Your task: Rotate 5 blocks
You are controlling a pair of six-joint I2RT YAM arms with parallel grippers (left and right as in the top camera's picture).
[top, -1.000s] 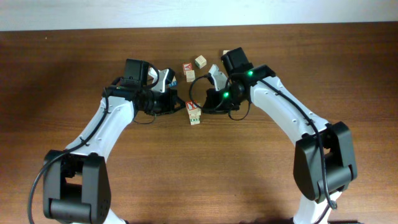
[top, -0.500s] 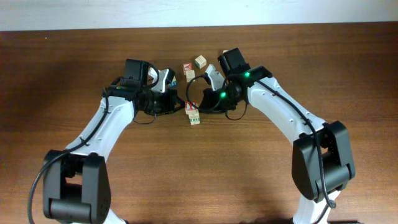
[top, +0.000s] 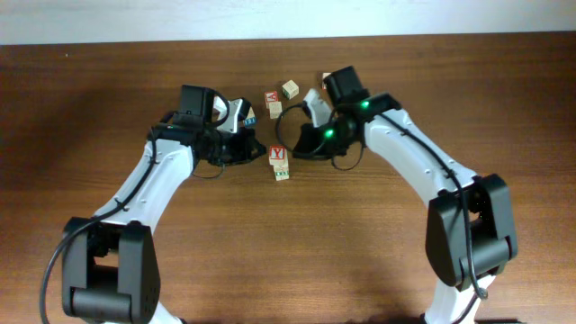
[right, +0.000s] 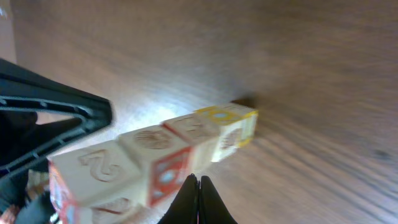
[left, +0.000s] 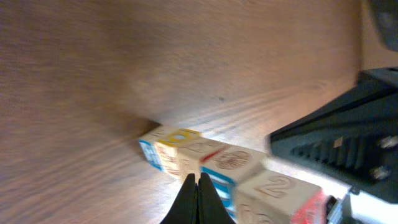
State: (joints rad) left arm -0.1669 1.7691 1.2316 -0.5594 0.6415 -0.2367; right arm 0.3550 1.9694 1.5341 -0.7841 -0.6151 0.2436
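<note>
Nearest on the bench (top: 360, 252), a green block (top: 282, 171) sat in a stack with the Y block (top: 277, 153) on top. The left claw (left: 198, 186) pointed at this stack from the left, its fingers pressed together on nothing. The right claw (right: 198, 186) faced the stack from the right, likewise together and empty. Farther off, between the arms, a red-printed block (top: 270, 96) sat near a tan block (top: 290, 88), which was farthest.
</note>
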